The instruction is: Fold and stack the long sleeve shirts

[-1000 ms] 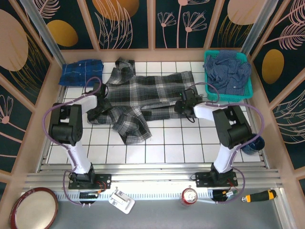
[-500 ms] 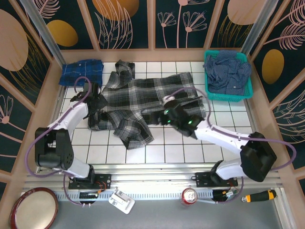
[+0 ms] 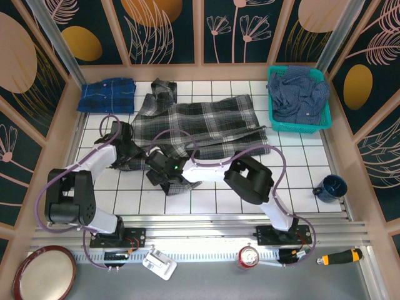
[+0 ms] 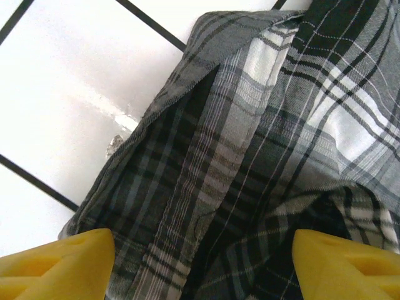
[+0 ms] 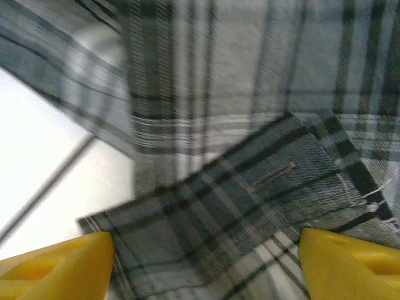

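The grey-black-white plaid shirt (image 3: 209,125) lies spread across the middle of the tiled table, one sleeve trailing toward the front left. My left gripper (image 3: 127,155) hovers over the shirt's left edge; its yellow fingertips (image 4: 56,265) stand wide apart and open above a folded seam of the plaid cloth (image 4: 250,156). My right gripper (image 3: 162,169) reaches far left over the sleeve end, open, with the buttoned cuff (image 5: 275,181) under its yellow fingertips (image 5: 350,265). A folded blue-and-navy plaid shirt (image 3: 107,94) rests at the back left. The dull navy shirt (image 3: 300,92) is bunched in the basket.
The teal basket (image 3: 300,127) stands at the back right. A dark blue mug (image 3: 329,187) sits near the right edge. Wooden walls ring the table. A can (image 3: 249,256), a screwdriver (image 3: 340,256) and a plate (image 3: 44,273) lie in front of the arm bases.
My right arm has swung from the shirt's right side far to the left, ending over the sleeve cuff. My left gripper has risen slightly and moved toward the front along the shirt's left edge.
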Available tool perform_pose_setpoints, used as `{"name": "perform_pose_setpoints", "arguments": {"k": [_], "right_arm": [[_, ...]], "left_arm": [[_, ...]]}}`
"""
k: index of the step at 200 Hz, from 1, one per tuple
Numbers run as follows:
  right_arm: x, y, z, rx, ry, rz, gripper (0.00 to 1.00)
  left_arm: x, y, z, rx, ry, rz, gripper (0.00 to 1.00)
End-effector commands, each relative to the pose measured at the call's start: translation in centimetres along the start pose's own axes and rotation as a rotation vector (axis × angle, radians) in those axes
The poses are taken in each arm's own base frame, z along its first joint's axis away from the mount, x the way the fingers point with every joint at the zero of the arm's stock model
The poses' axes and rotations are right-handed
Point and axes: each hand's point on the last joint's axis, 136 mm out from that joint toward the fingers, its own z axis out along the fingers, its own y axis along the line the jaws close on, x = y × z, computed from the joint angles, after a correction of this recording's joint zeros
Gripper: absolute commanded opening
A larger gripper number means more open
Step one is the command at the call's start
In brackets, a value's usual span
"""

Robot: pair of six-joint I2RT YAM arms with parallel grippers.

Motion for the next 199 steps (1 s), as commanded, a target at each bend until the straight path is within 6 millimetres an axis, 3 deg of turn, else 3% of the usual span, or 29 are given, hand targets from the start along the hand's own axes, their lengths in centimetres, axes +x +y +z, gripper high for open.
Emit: {"name": "perform_pose_setpoints", "arguments": {"k": [1, 29, 51, 66, 121, 146, 179, 189, 199], "right_arm": [[-0.1, -0.5, 0.7, 0.006, 0.020, 0.010, 0.75], [0.7, 0.0, 1.0, -0.009, 0.042, -0.013, 0.57], [-0.7, 0.3, -0.4, -0.031, 0.016, -0.031, 0.14], [-2.1, 0.6, -2.3, -0.071, -0.012, -0.045, 0.00], [-6.6, -2.5, -12.8, -0.081, -0.148, -0.068, 0.00], [-9.5, -6.4, -17.1, -0.073, -0.247, -0.007, 0.00], [-15.0, -15.7, -22.9, 0.039, -0.452, 0.152, 0.00], [-15.6, -16.7, -23.5, -0.018, -0.467, 0.155, 0.00], [-15.8, -15.7, -23.3, -0.139, -0.456, 0.101, 0.02]], "left_arm": [[-0.3, -0.1, 1.5, 0.016, 0.009, -0.018, 0.74], [-0.3, -0.4, 2.3, 0.026, 0.025, -0.022, 0.69], [0.1, 0.0, 2.8, 0.015, 0.031, -0.026, 0.60], [0.3, 0.3, 3.2, 0.002, 0.034, -0.025, 0.53], [0.9, 1.3, 4.1, -0.042, 0.045, -0.003, 0.24], [1.1, 1.2, 4.5, -0.038, 0.050, 0.024, 0.16], [1.3, 1.8, 4.9, -0.072, 0.057, 0.034, 0.14], [1.2, 1.8, 5.0, -0.072, 0.057, 0.037, 0.13], [1.3, 1.8, 5.0, -0.072, 0.057, 0.039, 0.12]]}}
